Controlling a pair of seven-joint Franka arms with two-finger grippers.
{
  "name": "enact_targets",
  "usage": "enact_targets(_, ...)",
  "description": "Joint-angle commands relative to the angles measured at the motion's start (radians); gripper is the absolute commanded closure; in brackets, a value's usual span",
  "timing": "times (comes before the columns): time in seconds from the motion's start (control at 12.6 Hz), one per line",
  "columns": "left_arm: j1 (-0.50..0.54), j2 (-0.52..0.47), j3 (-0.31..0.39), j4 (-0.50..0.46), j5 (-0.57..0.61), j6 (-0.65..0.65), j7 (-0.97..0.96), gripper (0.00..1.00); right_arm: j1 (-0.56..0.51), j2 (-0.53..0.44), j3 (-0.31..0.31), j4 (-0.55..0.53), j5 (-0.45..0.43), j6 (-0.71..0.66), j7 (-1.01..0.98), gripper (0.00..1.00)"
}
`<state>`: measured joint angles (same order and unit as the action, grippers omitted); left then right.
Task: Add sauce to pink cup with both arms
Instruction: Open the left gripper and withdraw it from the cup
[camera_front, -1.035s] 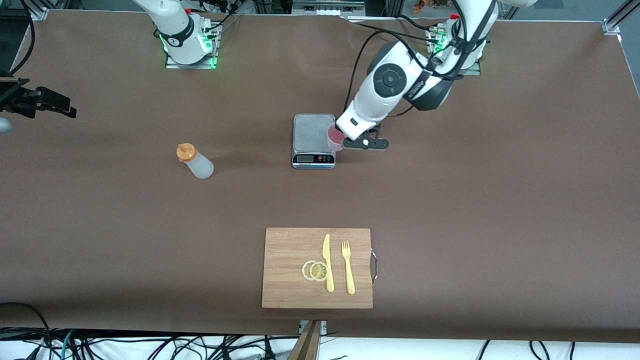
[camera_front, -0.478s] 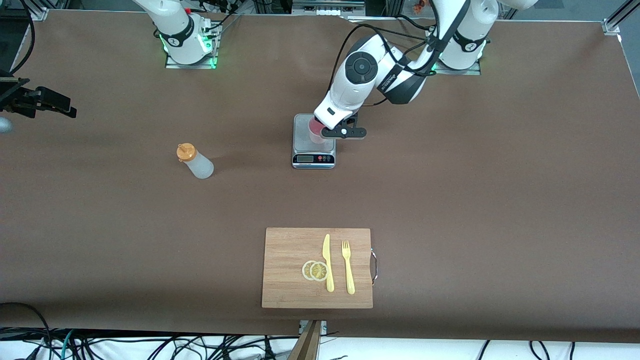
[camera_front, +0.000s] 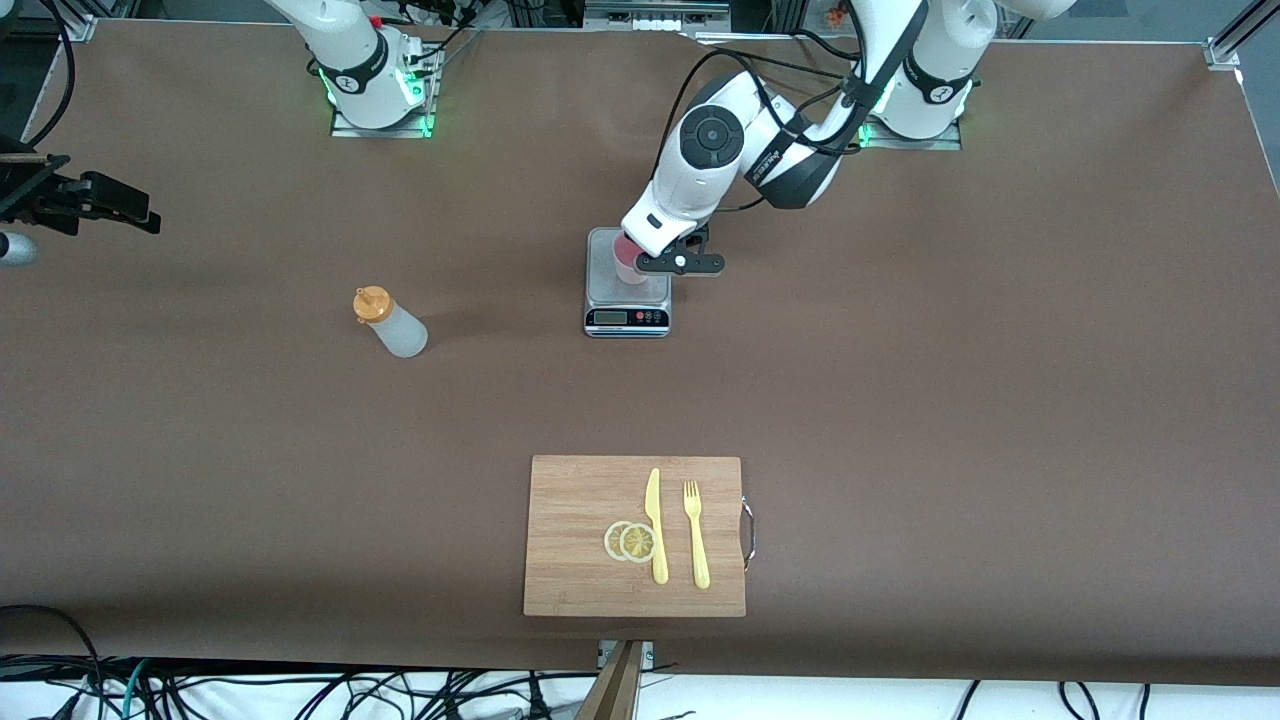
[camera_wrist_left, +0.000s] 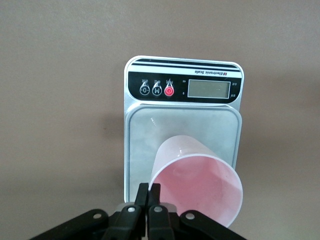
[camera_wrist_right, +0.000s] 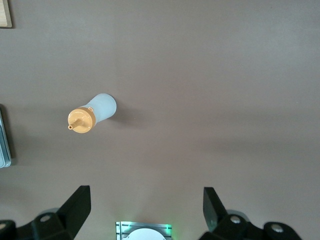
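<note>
My left gripper (camera_front: 634, 258) is shut on the rim of the pink cup (camera_front: 625, 268) and holds it upright over the plate of the silver scale (camera_front: 605, 288). In the left wrist view the fingers (camera_wrist_left: 142, 192) pinch the cup's wall (camera_wrist_left: 197, 187) above the scale (camera_wrist_left: 182, 90). I cannot tell whether the cup's base touches the plate. The sauce bottle (camera_front: 392, 323) with its orange cap stands on the table beside the scale, toward the right arm's end. My right gripper (camera_wrist_right: 146, 194) is open and empty, high over the table, with the bottle (camera_wrist_right: 94, 115) below it.
A wooden cutting board (camera_front: 575, 500) lies nearer the front camera than the scale, with two lemon slices (camera_front: 630, 541), a yellow knife (camera_front: 655, 525) and a yellow fork (camera_front: 696, 535) on it. The black device (camera_front: 85, 200) at the table's edge in the front view is my own right gripper.
My left arm has carried the pink cup from beside the scale to over its plate. The bottle and the right arm have not visibly moved.
</note>
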<state>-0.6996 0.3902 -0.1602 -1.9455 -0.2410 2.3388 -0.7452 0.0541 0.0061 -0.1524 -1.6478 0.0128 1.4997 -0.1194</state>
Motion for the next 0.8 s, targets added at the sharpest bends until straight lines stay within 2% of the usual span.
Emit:
enact_targets(0.0,-0.020,0.012,0.013,0.010,-0.006,0.008,-0.013,0.84,-0.002,0.003,0.001,0.017,0.012,-0.033,-0.012,0.01)
enact_targets(0.08,-0.017,0.012,0.013,0.011,-0.009,0.005,-0.016,0.43,-0.002,0.005,0.000,0.017,0.012,-0.033,-0.014,0.01)
enact_targets(0.24,-0.012,0.006,0.013,0.017,-0.017,-0.002,-0.017,0.09,-0.002,0.005,0.000,0.017,0.010,-0.033,-0.017,0.01)
enact_targets(0.32,-0.009,0.001,0.014,0.022,-0.018,-0.003,-0.017,0.01,0.000,0.005,0.000,0.017,0.010,-0.033,-0.017,0.01)
enact_targets(0.48,0.015,-0.022,0.019,0.033,-0.020,-0.035,-0.011,0.01,-0.002,0.005,0.000,0.016,0.012,-0.033,-0.017,0.01)
enact_targets(0.72,0.081,-0.033,0.025,0.181,-0.020,-0.243,-0.003,0.01,-0.002,0.011,0.002,0.016,0.012,-0.033,-0.020,0.01)
